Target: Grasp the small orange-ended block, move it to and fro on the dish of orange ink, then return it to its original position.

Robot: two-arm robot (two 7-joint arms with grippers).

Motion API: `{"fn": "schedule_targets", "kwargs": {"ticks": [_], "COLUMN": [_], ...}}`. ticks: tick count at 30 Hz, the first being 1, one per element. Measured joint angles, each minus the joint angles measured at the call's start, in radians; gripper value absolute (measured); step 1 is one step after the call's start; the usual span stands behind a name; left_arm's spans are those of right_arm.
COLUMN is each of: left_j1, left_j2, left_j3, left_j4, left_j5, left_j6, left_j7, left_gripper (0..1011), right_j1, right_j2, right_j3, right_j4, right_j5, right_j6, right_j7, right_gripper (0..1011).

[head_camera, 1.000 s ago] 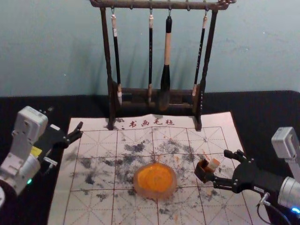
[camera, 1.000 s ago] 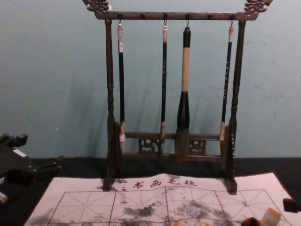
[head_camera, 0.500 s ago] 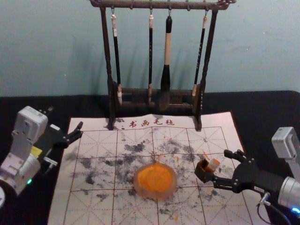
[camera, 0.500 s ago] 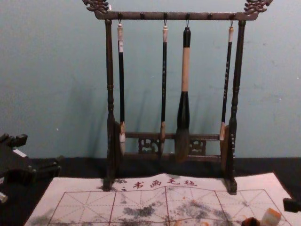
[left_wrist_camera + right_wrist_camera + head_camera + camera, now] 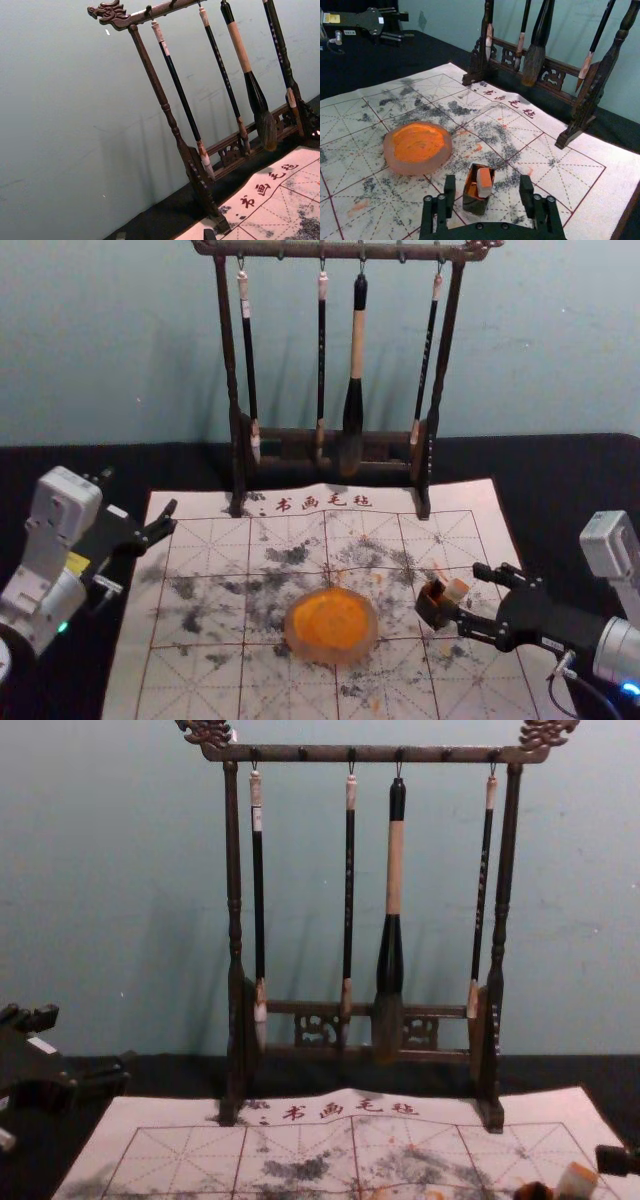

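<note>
One small orange-ended block stood tilted in one small open-topped box, its orange end above the rim. The right claw was at the box, on the robot's right side of the mat, its two fingers spread wide and gripping nothing. In the right wrist view the block and box lay between the lines of the two fingers of the right claw; whether a finger touched the box, I couldn't tell

One round dish of orange ink sat on the mat, to the robot's left of the box and apart from it. The left claw was parked by the mat's left edge, two fingers apart, empty. Behind, one wooden rack on the black-covered desk held four hanging brushes, one much thicker than the other three, and four red characters marked the mat's far edge
</note>
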Motion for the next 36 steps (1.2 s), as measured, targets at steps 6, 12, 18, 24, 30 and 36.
{"fn": "schedule_targets", "kwargs": {"ticks": [6,12,18,24,30,36], "left_j1": [0.0,0.0,0.0,0.0,0.0,0.0], "left_j2": [0.0,0.0,0.0,0.0,0.0,0.0], "left_j3": [0.0,0.0,0.0,0.0,0.0,0.0], "left_j4": [0.0,0.0,0.0,0.0,0.0,0.0], "left_j5": [0.0,0.0,0.0,0.0,0.0,0.0], "left_j6": [0.0,0.0,0.0,0.0,0.0,0.0], "left_j7": [0.0,0.0,0.0,0.0,0.0,0.0], "left_gripper": [1002,1001,1001,1001,1001,1001], "right_j1": [0.0,0.0,0.0,0.0,0.0,0.0], "right_j2": [0.0,0.0,0.0,0.0,0.0,0.0], "right_j3": [0.0,0.0,0.0,0.0,0.0,0.0], "right_j4": [0.0,0.0,0.0,0.0,0.0,0.0], "right_j5": [0.001,0.001,0.001,0.001,0.001,0.001], "right_j6": [0.0,0.0,0.0,0.0,0.0,0.0], "right_j7": [0.0,0.0,0.0,0.0,0.0,0.0], "right_gripper": [629,449,272,91,91,91]}}
